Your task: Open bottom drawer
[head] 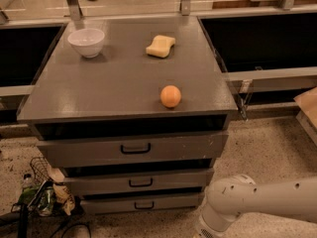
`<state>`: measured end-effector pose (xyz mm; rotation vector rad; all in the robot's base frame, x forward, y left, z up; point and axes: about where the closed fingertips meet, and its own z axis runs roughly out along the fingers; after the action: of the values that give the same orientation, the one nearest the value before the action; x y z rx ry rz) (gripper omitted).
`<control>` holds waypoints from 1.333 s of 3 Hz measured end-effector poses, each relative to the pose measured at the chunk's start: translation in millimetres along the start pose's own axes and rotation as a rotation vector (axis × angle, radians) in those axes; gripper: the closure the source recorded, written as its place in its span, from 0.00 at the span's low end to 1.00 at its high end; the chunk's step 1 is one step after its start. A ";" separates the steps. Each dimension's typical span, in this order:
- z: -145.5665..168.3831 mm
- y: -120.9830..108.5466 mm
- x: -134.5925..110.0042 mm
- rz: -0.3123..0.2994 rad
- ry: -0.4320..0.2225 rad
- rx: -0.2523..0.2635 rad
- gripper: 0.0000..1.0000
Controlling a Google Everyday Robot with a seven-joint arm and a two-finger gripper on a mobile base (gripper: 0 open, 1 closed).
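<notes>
The bottom drawer [143, 204] is the slimmest of three grey drawer fronts, with a small black loop handle [144, 205]. It sits flush and shut, just above the floor. The mid drawer [138, 182] and the tall top drawer [133, 149] above it are also shut. My white arm [257, 200] comes in from the right edge low down. Its rounded joint [225, 202] sits just right of the bottom drawer's end. My gripper is below the frame's lower edge and out of view.
On the cabinet top [114, 83] stand a white bowl [86, 42], a yellow sponge [160, 45] and an orange [171, 96]. Bottles, a bag and cables [44, 197] lie on the floor at the left. Dark bins flank the cabinet.
</notes>
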<state>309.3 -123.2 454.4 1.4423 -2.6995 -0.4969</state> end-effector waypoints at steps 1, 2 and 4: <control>13.5 -3.8 6.0 0.078 -0.057 -0.002 1.00; 32.2 -14.0 8.2 0.164 -0.157 0.030 1.00; 85.1 -47.7 -36.4 0.222 -0.260 0.030 1.00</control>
<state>352.5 -96.0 363.6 1.1337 -3.0310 -0.6720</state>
